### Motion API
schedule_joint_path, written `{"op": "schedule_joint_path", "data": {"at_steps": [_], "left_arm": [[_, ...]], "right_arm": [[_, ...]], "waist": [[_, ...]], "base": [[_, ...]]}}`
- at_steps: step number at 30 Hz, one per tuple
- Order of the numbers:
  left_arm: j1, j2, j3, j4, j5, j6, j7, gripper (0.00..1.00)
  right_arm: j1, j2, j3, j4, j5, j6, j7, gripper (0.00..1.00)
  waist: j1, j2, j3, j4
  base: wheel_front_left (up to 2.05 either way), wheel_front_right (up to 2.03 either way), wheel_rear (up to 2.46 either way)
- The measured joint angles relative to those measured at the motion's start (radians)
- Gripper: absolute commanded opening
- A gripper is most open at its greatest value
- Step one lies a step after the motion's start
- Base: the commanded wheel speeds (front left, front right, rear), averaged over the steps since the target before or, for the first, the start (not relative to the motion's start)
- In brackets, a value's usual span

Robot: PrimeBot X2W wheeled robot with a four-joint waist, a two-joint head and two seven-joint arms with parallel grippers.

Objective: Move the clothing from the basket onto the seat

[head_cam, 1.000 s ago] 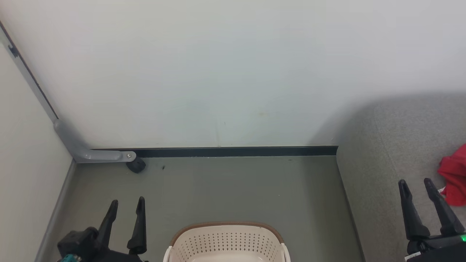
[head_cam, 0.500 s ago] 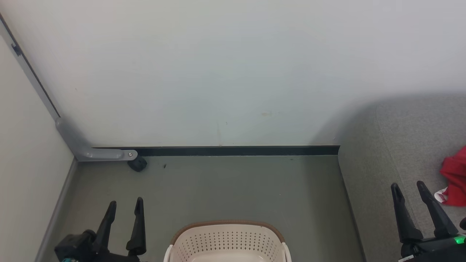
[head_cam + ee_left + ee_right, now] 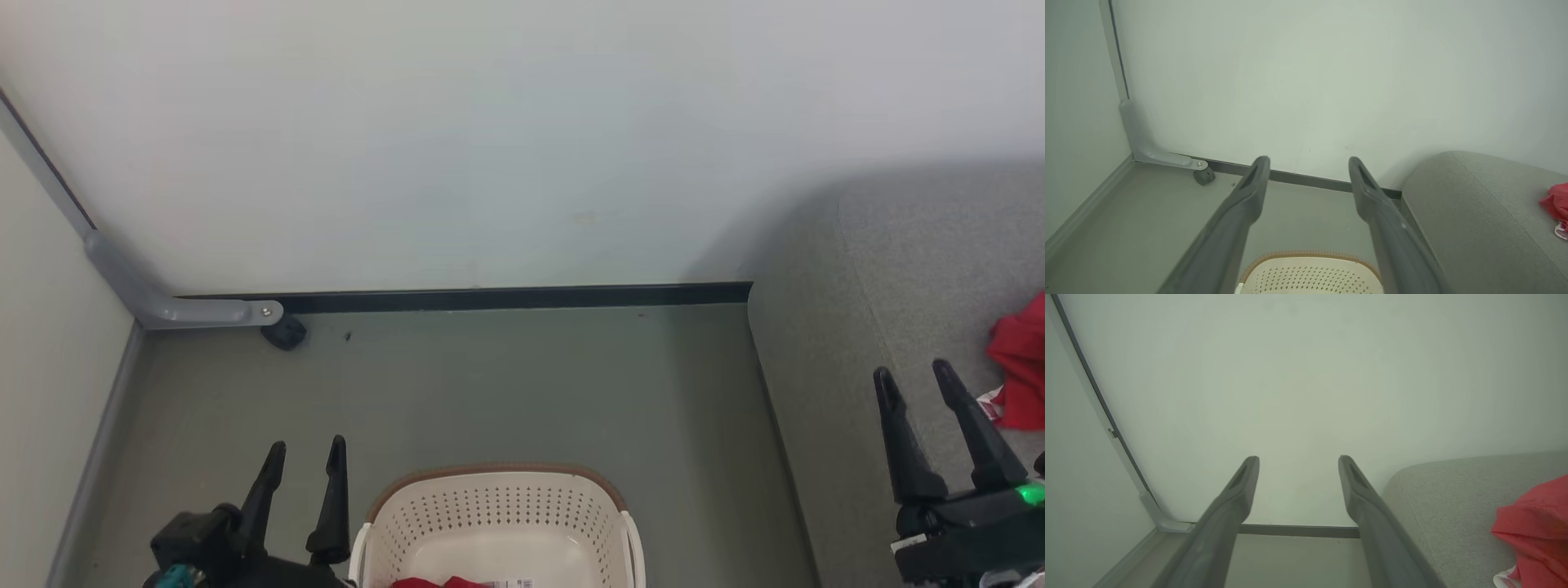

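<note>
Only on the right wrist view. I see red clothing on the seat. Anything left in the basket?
Observer: Yes. The head view shows red clothing lying in the bottom of the basket.
Operator: Where's the basket relative to the seat?
Observer: On the floor, to the left of the seat and apart from it.
Operator: And the left gripper?
Observer: The left gripper is at the basket's left side, outside it, with its fingers open and nothing between them.
</note>
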Motion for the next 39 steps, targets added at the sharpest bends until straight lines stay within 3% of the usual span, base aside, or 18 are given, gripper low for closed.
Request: {"op": "schedule_joint_path", "data": {"at_steps": [14,22,39], "left_arm": [[-0.162,0.000,-0.040,0.133,0.035,-0.006,0.080,1.00],[-0.224,0.013,-0.062,0.274,0.050,-0.013,0.150,1.00],[-0.384,0.014,-0.155,0.555,0.119,-0.031,0.300,1.00]], "right_arm": [[-0.091,-0.001,-0.012,-0.014,0.008,0.002,0.000,1.00],[-0.177,0.026,-0.011,-0.026,0.021,0.006,0.000,1.00],[-0.328,0.014,0.026,-0.025,0.025,0.009,0.000,1.00]], "waist": [[0.0001,0.0000,0.151,-0.058],[0.0002,0.0001,0.257,-0.093],[0.0002,0.0002,0.479,-0.159]], "base": [[0.00,0.00,0.00],[0.00,0.00,0.00],[0.00,0.00,0.00]]}}
